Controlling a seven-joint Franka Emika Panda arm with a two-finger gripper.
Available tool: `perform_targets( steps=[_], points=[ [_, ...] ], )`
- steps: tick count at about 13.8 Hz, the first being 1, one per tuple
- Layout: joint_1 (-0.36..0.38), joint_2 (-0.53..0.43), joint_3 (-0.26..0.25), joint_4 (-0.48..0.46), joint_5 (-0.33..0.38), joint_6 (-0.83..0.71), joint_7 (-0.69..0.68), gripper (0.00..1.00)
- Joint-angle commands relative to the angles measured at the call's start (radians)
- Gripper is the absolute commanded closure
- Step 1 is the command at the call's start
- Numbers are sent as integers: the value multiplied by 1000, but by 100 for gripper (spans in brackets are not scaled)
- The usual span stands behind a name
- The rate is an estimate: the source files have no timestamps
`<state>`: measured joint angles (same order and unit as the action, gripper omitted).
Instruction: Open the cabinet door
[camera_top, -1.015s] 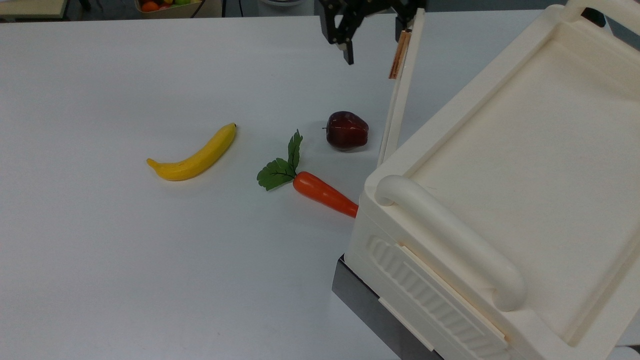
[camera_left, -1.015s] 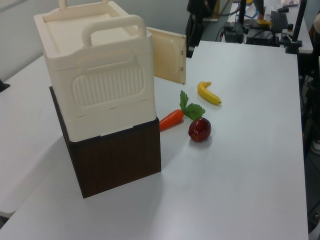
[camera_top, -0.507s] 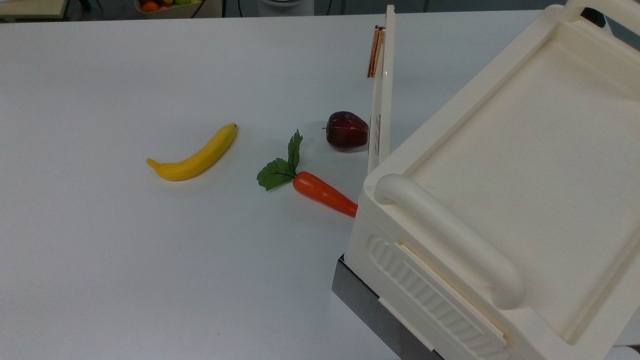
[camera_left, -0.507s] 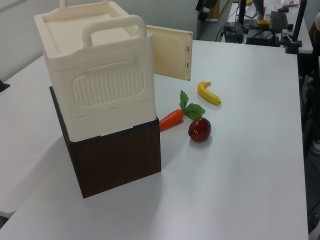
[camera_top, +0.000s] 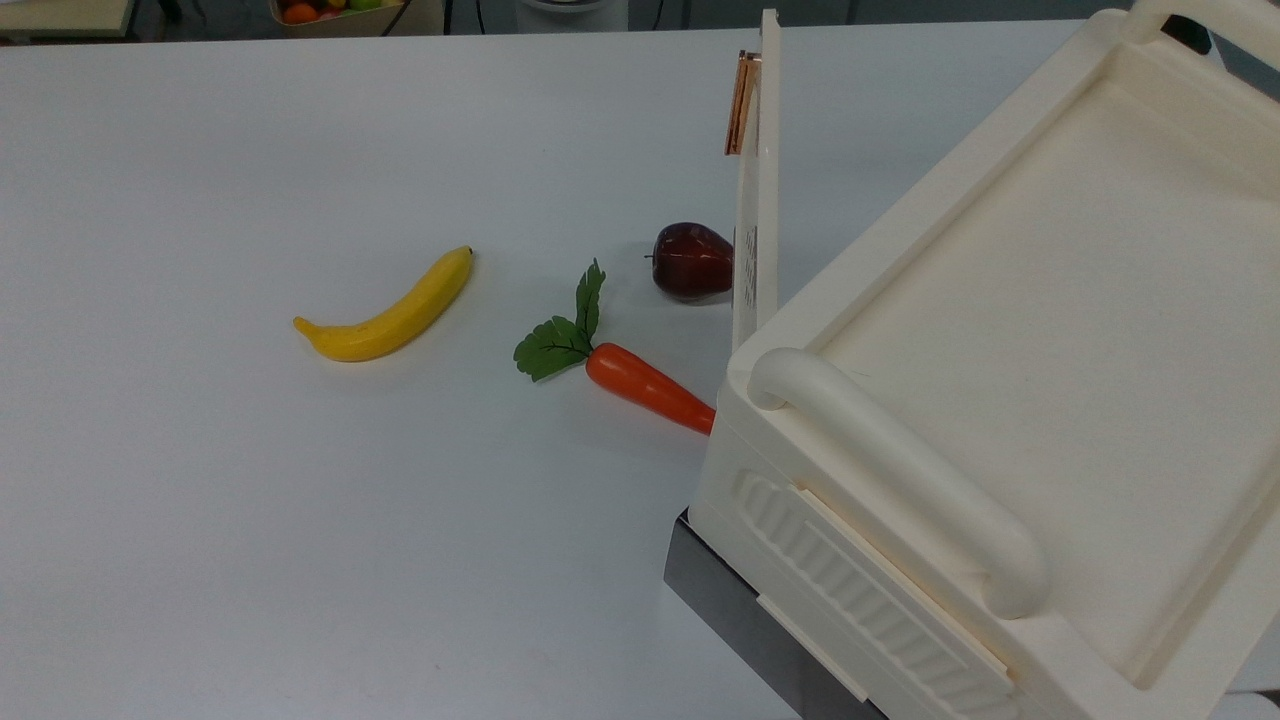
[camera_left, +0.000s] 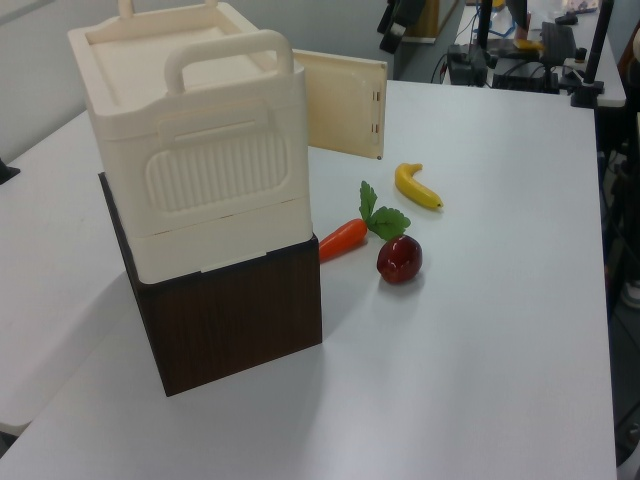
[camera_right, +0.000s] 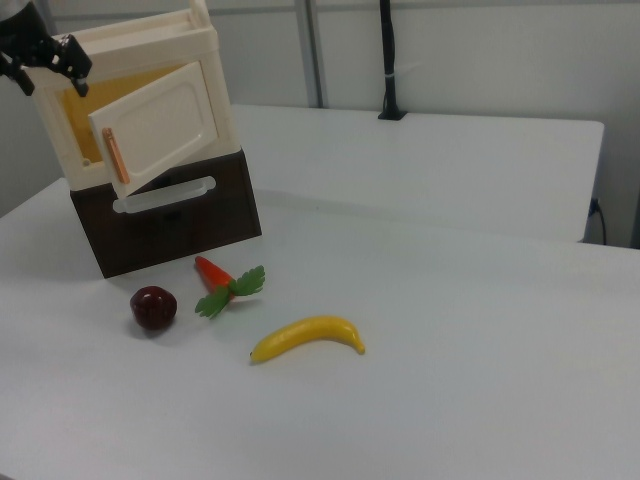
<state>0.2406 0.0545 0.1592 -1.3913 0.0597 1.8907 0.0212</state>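
The cabinet door (camera_top: 756, 210) stands swung out from the cream cabinet (camera_top: 1010, 300), seen edge-on in the top view with its copper strip (camera_top: 741, 102) at the free end. In the left view the cabinet door (camera_left: 345, 105) juts out behind the cabinet (camera_left: 190, 150). In the right view the cabinet door (camera_right: 160, 125) hangs partly open, showing a yellow interior (camera_right: 75, 125). My gripper (camera_right: 50, 60) hovers at the right view's upper left, beside the cabinet's top corner and apart from the door. My gripper (camera_left: 396, 18) also sits above the door's free edge in the left view.
A dark red apple (camera_top: 690, 262) lies right beside the open door, a carrot (camera_top: 645, 385) against the cabinet's front corner, and a banana (camera_top: 385, 310) further to the top view's left. The cabinet rests on a dark brown base (camera_left: 230, 320). White table (camera_top: 250, 550) spreads around.
The door has swung further out from the cabinet. My gripper has come off the door's copper end and risen out of the top view.
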Motion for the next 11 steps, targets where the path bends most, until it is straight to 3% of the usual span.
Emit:
perform_targets(
  steps=[1, 11],
  points=[
    [57, 50, -3, -2, -3, 48, 101, 0],
    [27, 110, -12, -71, -23, 61, 158, 0]
  ],
)
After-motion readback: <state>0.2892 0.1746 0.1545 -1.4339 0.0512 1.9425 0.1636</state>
